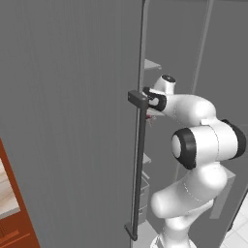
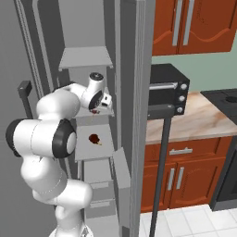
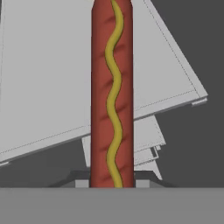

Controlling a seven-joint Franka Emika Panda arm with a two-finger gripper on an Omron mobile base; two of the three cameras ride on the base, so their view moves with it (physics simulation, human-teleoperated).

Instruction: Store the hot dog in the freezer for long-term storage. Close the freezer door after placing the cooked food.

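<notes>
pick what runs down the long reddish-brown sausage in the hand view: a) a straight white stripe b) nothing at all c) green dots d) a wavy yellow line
d, the long reddish-brown sausage carries a wavy yellow line along its length, above the grey freezer shelves.

Inside the freezer (image 2: 88,28), pale grey shelves are sitting one above another. The top shelf (image 2: 84,58) is lying bare. Below it, a middle shelf (image 2: 107,111) is showing beside the arm. Under that, the lower shelf (image 2: 88,147) is carrying a dark red lumpy food (image 2: 94,138) near its middle, and clear drawers (image 2: 98,187) are sitting beneath this shelf.
</notes>
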